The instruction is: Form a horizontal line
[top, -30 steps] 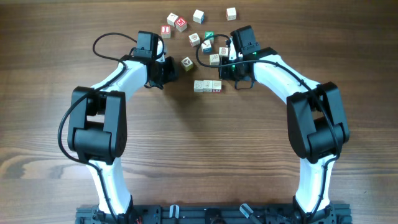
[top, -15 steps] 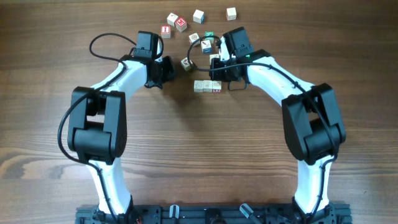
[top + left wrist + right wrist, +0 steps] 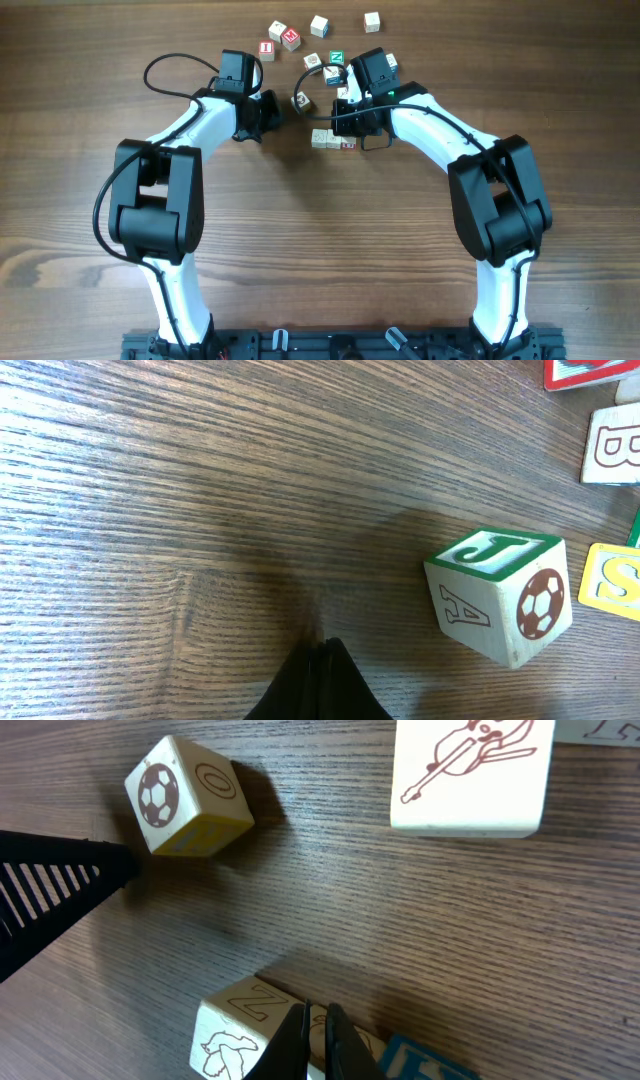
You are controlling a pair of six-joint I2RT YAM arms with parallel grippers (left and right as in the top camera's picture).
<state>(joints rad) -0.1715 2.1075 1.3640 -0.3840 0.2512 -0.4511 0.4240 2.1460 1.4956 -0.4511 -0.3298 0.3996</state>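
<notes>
Line (image 3: 326,139): short row of pale cubes on table (image 3: 320,250), touching side to side, red mark at its right end. Right gripper (image 3: 317,1022) directly over the line, fingers almost together, nothing seen held. Left gripper (image 3: 320,662) off the line's left end, pinched closed, empty. Football cube (image 3: 300,100) just beyond the line's left end. Loose cubes (image 3: 319,25) farther beyond the line.

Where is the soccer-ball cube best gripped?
Take the soccer-ball cube by two opposite side faces, coming straight down from above, I would judge: it sits flat, soccer ball up, sides upright, with bare table around it.
</notes>
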